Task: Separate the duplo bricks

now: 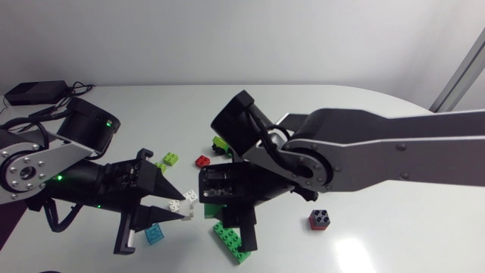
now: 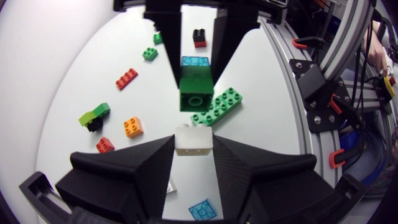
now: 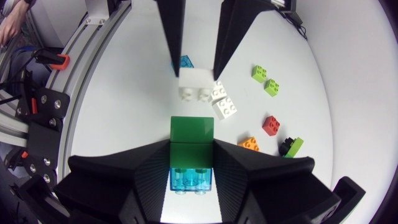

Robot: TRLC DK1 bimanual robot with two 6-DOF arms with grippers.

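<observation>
- Left gripper: fingers pinched a white brick from two sides, held clear above the bench.
- Right gripper: fingers clamped on a green brick. A clear blue brick was joined to it on the wrist side and sat between the same fingers.
- The two grippers faced each other tip to tip near mid-bench.
- White brick and green brick were close but apart; both wrist views showed a gap between them.
- A long green brick lay flat on the bench below the grippers.
- Two loose white bricks lay touching each other, just beside the left fingers.
- A small blue brick lay on the bench under the left gripper.
- Scattered further off on the bench were:
  - a pair of lime bricks
  - a red brick
  - an orange brick
  - a lime-and-black piece
  - a black-and-red brick, well apart toward the right arm's side
</observation>
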